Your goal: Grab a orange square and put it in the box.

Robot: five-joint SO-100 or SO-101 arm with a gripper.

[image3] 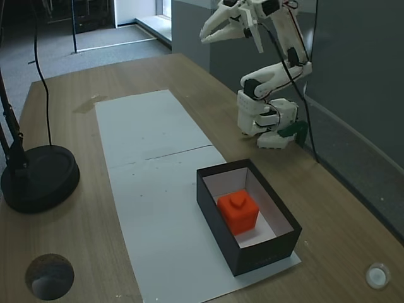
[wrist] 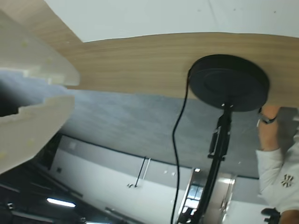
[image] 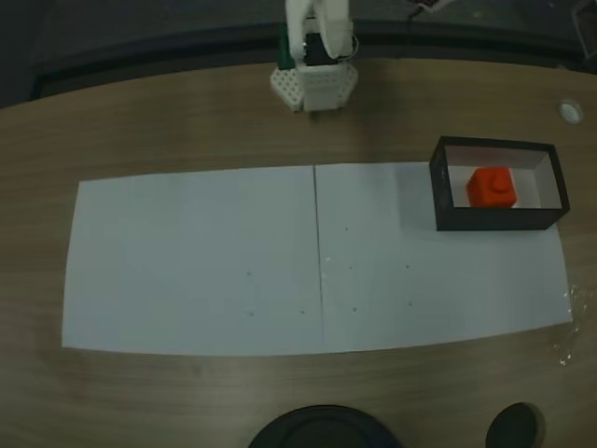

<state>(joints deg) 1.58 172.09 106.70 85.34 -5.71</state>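
A wooden table (image3: 158,76) carries two white paper sheets (image: 196,261) laid edge to edge. The black box (image3: 265,255) sits on the paper's end. A black round lamp base (image3: 41,180) stands beside the paper, and the arm's white base (image3: 265,123) across from it.

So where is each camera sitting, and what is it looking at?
A fixed view: high above the table, looking down at the white paper, the box and orange square; the arm's base at the top edge.
Wrist view: rides on the arm, tipped toward the table edge and room; the hand at the left.
Another fixed view: from a table corner, looking across at the raised arm and hand.
Both fixed views share the box and orange square.
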